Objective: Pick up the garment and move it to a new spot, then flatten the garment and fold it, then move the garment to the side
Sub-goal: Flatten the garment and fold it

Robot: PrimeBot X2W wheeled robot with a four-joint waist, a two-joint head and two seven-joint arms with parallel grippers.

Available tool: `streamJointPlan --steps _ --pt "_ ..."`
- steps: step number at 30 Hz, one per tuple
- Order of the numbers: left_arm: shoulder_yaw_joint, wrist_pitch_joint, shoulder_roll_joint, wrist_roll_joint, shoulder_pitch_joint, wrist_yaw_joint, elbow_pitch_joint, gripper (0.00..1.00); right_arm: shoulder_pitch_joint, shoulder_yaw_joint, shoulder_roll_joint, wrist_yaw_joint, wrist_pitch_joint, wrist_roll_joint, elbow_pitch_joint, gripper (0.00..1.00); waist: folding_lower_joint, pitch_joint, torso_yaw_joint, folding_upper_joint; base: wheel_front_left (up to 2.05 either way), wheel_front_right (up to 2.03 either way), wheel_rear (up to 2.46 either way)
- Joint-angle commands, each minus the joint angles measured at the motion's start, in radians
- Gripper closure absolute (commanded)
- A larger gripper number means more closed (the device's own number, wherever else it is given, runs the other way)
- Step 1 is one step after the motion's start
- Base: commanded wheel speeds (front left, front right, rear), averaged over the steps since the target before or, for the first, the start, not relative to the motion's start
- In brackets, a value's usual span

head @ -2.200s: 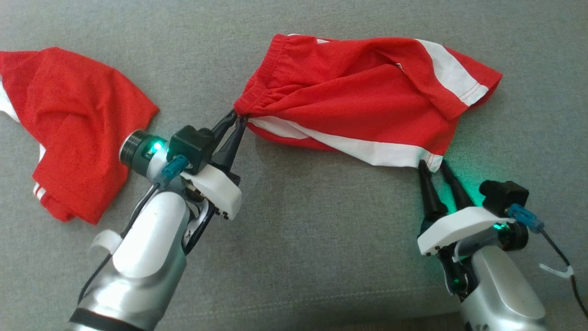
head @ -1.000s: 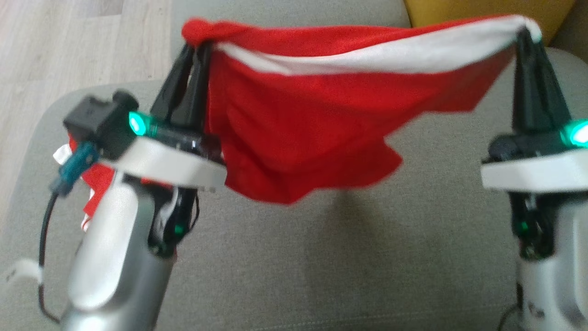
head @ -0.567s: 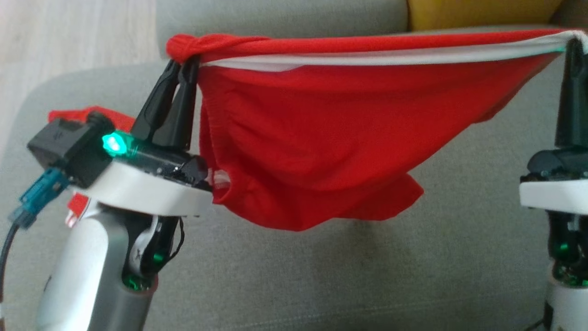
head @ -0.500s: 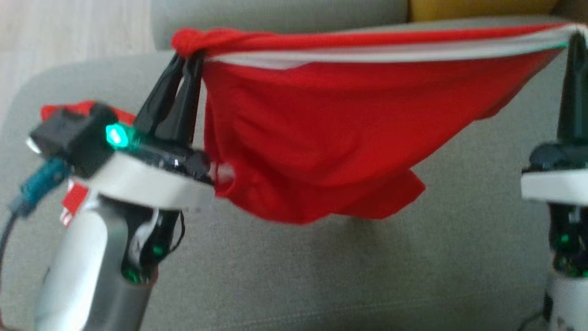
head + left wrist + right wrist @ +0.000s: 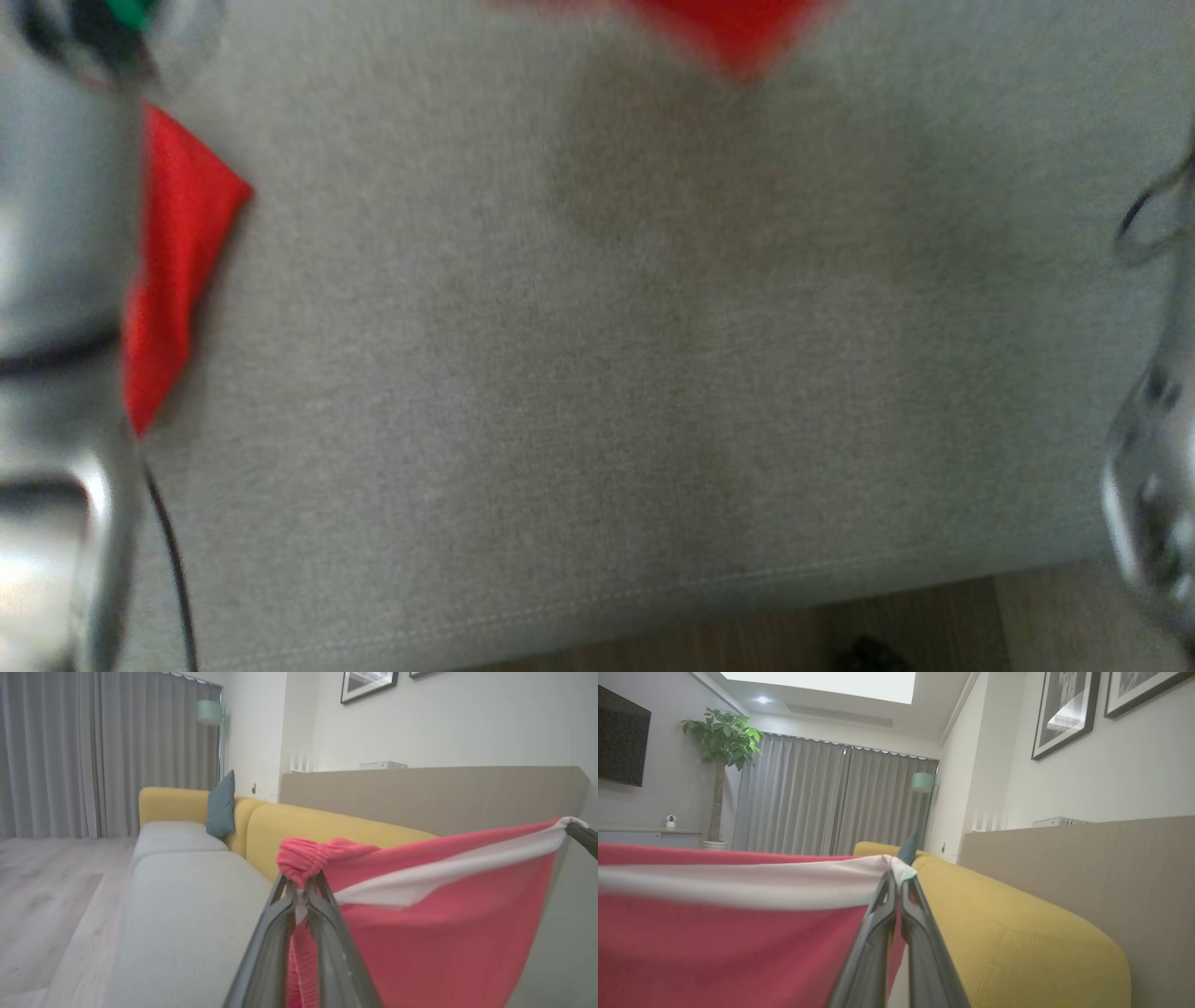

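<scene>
Left pincer (image 5: 300, 889) clamped on the red garment (image 5: 444, 924) at its bunched waistband, right pincer (image 5: 896, 879) clamped on the white-striped corner; cloth stretched between them, sagging below

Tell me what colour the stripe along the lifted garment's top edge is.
The stripe is white, on the red garment; clearest in the left wrist view.

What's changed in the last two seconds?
The garment went from lying on the cushion up into the air, stretched between the left gripper and right gripper. The head camera has swung down. Unchanged: the left grip shut on it; the second red garment on the cushion.
</scene>
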Motion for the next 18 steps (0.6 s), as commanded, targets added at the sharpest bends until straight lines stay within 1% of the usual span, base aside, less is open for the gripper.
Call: streamJointPlan --steps 1,4,6,8,12,15,18 --pt "0.042 -0.032 0.033 0.020 -0.086 -0.006 0.001 1.00 -0.075 0.002 0.008 0.004 -0.035 -0.022 0.004 1.00 -0.0005 0.093 -0.005 0.0000 0.00 0.00 0.00" --pt "0.031 -0.145 0.027 0.048 -0.212 -0.016 0.108 1.00 -0.197 -0.016 0.013 0.004 -0.130 -0.087 0.135 1.00 -0.0005 0.125 -0.003 0.0000 0.00 0.00 0.00" --pt "0.035 -0.205 0.006 0.038 -0.258 -0.019 0.178 1.00 -0.240 -0.038 0.023 0.004 -0.182 -0.109 0.211 1.00 -0.0005 0.139 0.002 0.0000 0.00 0.00 0.00" --pt "0.019 -0.253 -0.014 0.035 -0.281 -0.023 0.236 1.00 -0.254 -0.057 0.035 0.004 -0.209 -0.115 0.286 1.00 -0.0005 0.154 0.010 0.0000 0.00 0.00 0.00" --pt "-0.039 -0.312 -0.046 0.026 -0.251 -0.029 0.336 1.00 -0.222 -0.042 0.048 0.004 -0.240 -0.116 0.427 1.00 -0.0005 0.169 0.022 0.0000 0.00 0.00 0.00" --pt "-0.088 -0.342 -0.056 0.019 -0.191 -0.031 0.387 1.00 -0.177 -0.015 0.050 0.004 -0.255 -0.109 0.522 1.00 -0.0005 0.167 0.032 0.0000 0.00 0.00 0.00" --pt "-0.143 -0.361 -0.058 0.006 -0.108 -0.032 0.416 1.00 -0.124 0.017 0.037 0.004 -0.265 -0.096 0.598 1.00 -0.0005 0.149 0.043 0.0000 0.00 0.00 0.00"
